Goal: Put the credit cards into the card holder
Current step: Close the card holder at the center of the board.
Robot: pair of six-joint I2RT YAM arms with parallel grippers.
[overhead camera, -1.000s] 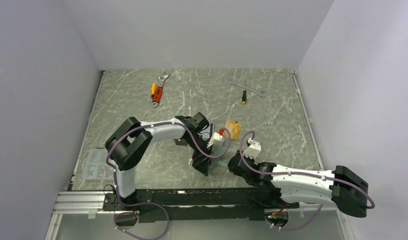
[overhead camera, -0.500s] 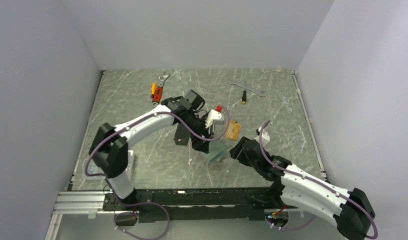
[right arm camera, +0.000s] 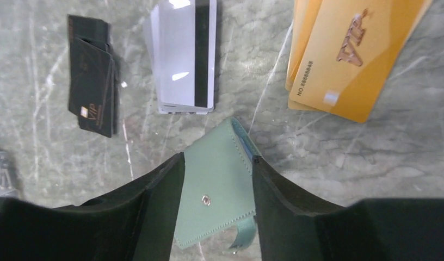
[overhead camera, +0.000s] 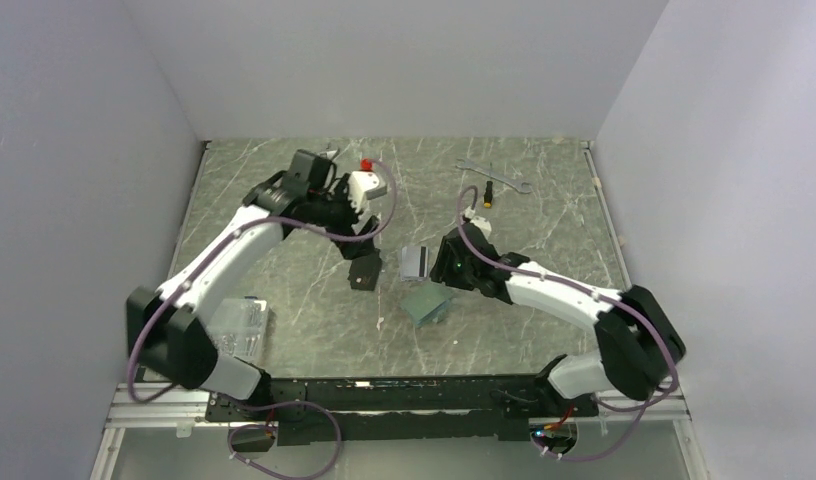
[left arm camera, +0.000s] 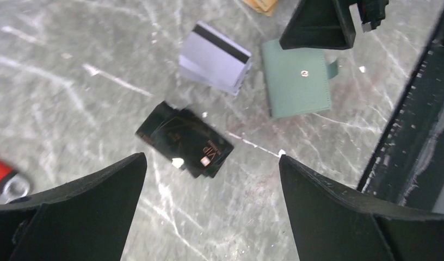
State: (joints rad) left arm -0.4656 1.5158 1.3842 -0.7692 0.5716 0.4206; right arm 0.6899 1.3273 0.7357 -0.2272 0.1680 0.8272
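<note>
Grey walls (overhead camera: 404, 60) close in a dark marbled table (overhead camera: 544, 240) on three sides. Long left arm (overhead camera: 234, 250) extends toward the far left of the table, its left gripper (left arm camera: 210, 159) spread wide with nothing between the fingers, hanging above the black cards (left arm camera: 184, 140). Bent right arm (overhead camera: 564, 290) comes in from the right; the right gripper (right arm camera: 217, 159) has its jaws parted and holds nothing, poised over the card holder (right arm camera: 215, 190), whose side edges are hidden behind the fingers. Clear parts box (overhead camera: 234, 325) sits near the left table edge. Sage-green card holder lies flat and shut mid-table, snap up, tab on the side away from the silver cards (left arm camera: 214, 57), one corner just beside that stack. All cards lie on the table outside the holder: gold cards (right arm camera: 339, 60) fanned on the right, silver cards with dark stripe in the middle, black cards on the left, the stacks apart. Open-end wrench (overhead camera: 494, 176) and small screwdriver (overhead camera: 489, 192) lie at the far edge, well apart from the cards
</note>
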